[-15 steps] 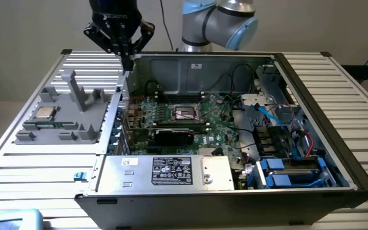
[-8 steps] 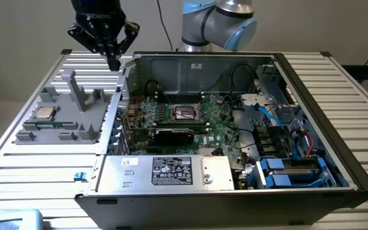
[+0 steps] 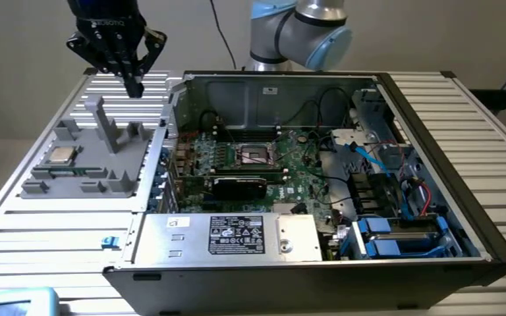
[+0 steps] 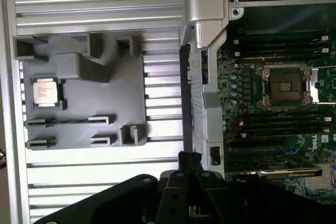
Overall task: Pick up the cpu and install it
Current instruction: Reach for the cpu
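The cpu [image 3: 60, 155] [image 4: 45, 91], a small square chip with a shiny metal top, lies in a pocket of the grey holder tray [image 3: 103, 174] [image 4: 105, 103] at the exterior view's left. My gripper [image 3: 134, 87] [image 4: 189, 158] hangs high above the tray's far side, well apart from the cpu, its black fingers shut together with nothing in them. The motherboard's open socket [image 3: 257, 155] [image 4: 286, 86] sits in the middle of the open computer case [image 3: 411, 99].
A black card with a green board [image 3: 240, 184] lies in front of the socket. A large silver box with a white label [image 3: 231, 236] fills the case's front. Blue and black cables [image 3: 385, 171] crowd the case's right part. The slatted table [image 3: 51, 230] surrounds everything.
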